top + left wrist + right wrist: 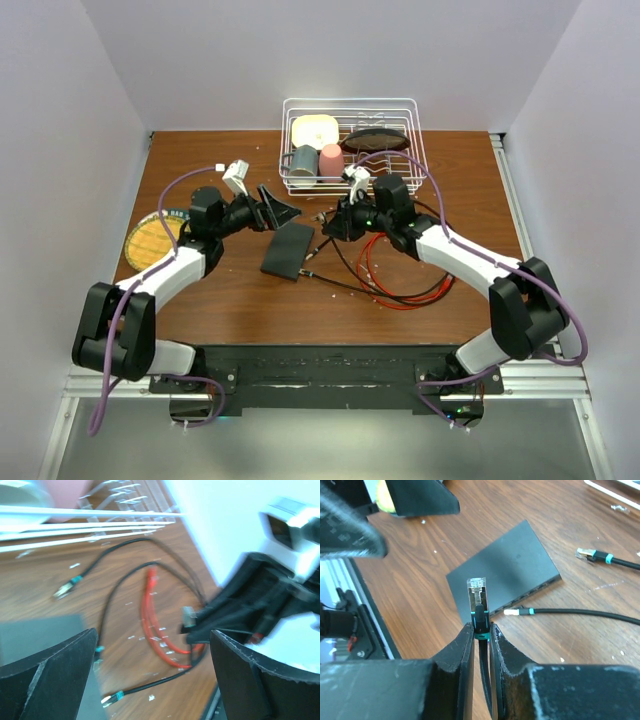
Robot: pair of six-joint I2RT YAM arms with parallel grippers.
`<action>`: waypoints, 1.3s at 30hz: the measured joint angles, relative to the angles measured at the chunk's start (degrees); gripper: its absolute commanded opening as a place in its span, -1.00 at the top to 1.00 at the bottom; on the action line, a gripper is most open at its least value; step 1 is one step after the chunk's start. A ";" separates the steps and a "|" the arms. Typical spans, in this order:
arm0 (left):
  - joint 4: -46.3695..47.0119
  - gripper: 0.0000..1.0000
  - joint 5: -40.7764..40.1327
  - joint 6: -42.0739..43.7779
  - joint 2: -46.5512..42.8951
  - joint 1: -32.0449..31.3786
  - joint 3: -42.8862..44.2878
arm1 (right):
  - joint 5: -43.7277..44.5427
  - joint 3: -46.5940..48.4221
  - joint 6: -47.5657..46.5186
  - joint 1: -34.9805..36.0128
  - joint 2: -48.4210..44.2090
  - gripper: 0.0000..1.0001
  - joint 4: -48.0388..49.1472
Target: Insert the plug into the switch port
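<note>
Near the flat matte-black switch hovers a clear-tipped plug.

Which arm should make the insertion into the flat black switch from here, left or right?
Right. The right gripper is shut on the clear-tipped, teal-booted plug, with the thin matte-black switch box right ahead of it. The left gripper stands open and empty beside the switch; it could perhaps steady it.

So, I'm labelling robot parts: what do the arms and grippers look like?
Left arm and right arm: white shells, black joints, a purple cable alongside. Left gripper and right gripper: black, with scuffed wedge-shaped fingers; white camera at each wrist.
</note>
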 measured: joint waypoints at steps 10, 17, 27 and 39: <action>-22.05 -1.00 -16.37 9.22 1.18 0.04 5.88 | 6.97 0.74 -3.21 3.65 4.85 1.00 -5.40; -27.89 -1.00 -19.41 11.45 4.72 0.04 6.23 | 11.65 4.11 -3.67 5.81 13.35 1.00 -9.57; -29.03 -1.00 -19.80 12.13 5.84 0.04 6.21 | 14.56 6.40 -5.44 8.98 19.04 1.00 -11.74; -29.94 -1.00 -19.71 12.13 9.53 0.04 6.23 | 16.87 8.98 -10.40 11.26 20.52 1.00 -17.42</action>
